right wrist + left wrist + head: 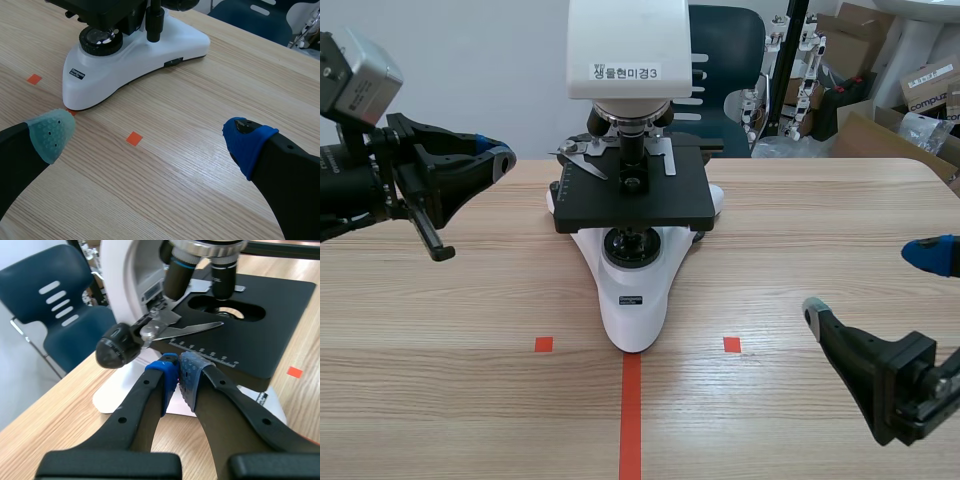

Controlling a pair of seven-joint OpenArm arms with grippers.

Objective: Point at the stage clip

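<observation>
On the black stage [280, 315], stage clip [192, 329] points inward.

Silver stage clip [187, 329] on black stage [280, 315]

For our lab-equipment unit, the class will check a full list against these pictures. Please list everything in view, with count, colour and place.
microscope: one, white with a black stage, middle of the table.
stage clip: one, silver, on the stage's left part, just ahead of the left pincer.
chair: one, dark blue, behind the table.
cardboard boxes: several, brown, beyond the table's far right corner.
table: one, light wood, bearing the microscope.
tape marks: one line and two squares, orange-red, on the table's near part.
left pincer: one, black, shut, beside the stage's left edge.
right pincer: one, black, open, low over the table's right side.
</observation>
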